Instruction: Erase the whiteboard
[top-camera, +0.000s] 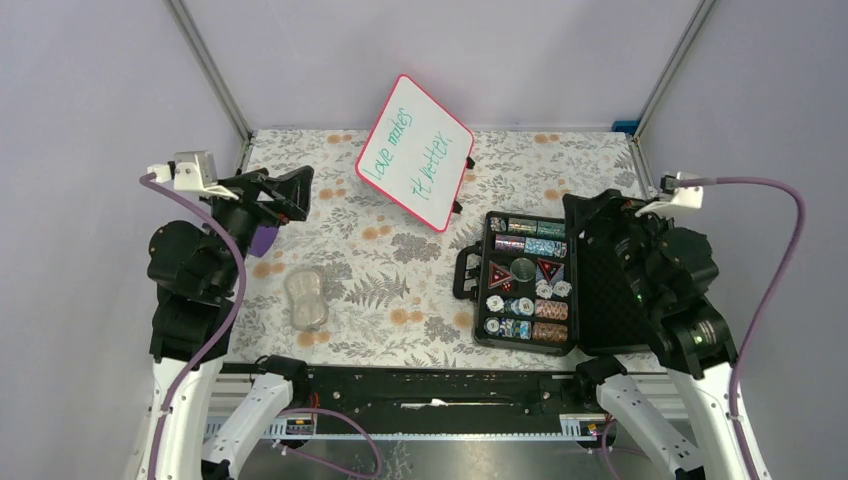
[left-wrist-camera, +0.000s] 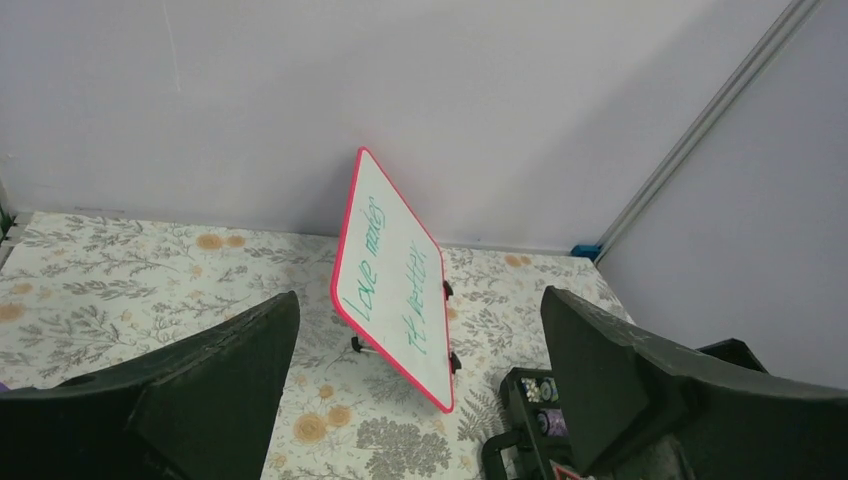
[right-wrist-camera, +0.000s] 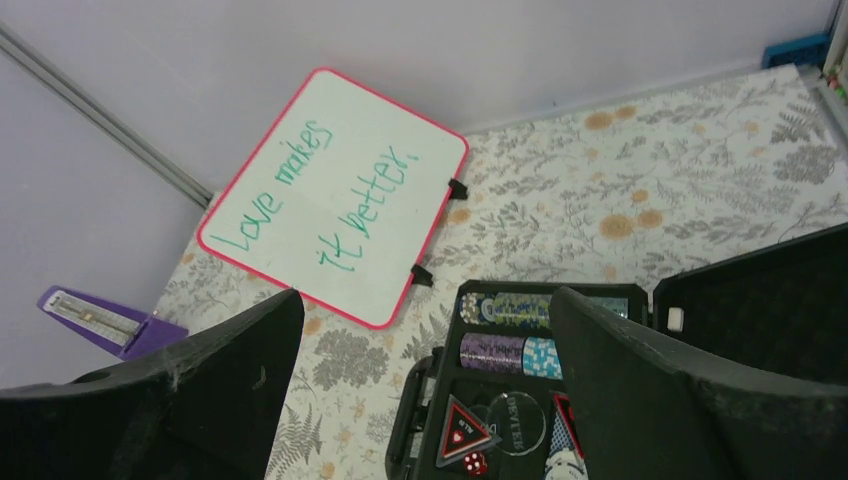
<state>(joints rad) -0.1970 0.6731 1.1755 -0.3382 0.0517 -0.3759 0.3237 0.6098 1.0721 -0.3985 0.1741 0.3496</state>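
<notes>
The whiteboard (top-camera: 415, 152) has a red rim and small black feet. It stands tilted at the back middle of the table and bears green handwriting, "Love makes it better". It also shows in the left wrist view (left-wrist-camera: 395, 275) and the right wrist view (right-wrist-camera: 335, 195). My left gripper (top-camera: 296, 194) is open and empty, held above the table left of the board and apart from it; its fingers frame the board in its own view (left-wrist-camera: 420, 300). My right gripper (top-camera: 612, 208) is open and empty over the black case at the right (right-wrist-camera: 425, 295).
An open black case of poker chips (top-camera: 522, 280) lies at the right front, its lid folded out to the right. A clear plastic object (top-camera: 305, 298) lies at the left front. A purple object (top-camera: 265, 238) sits under the left gripper. The tablecloth is floral.
</notes>
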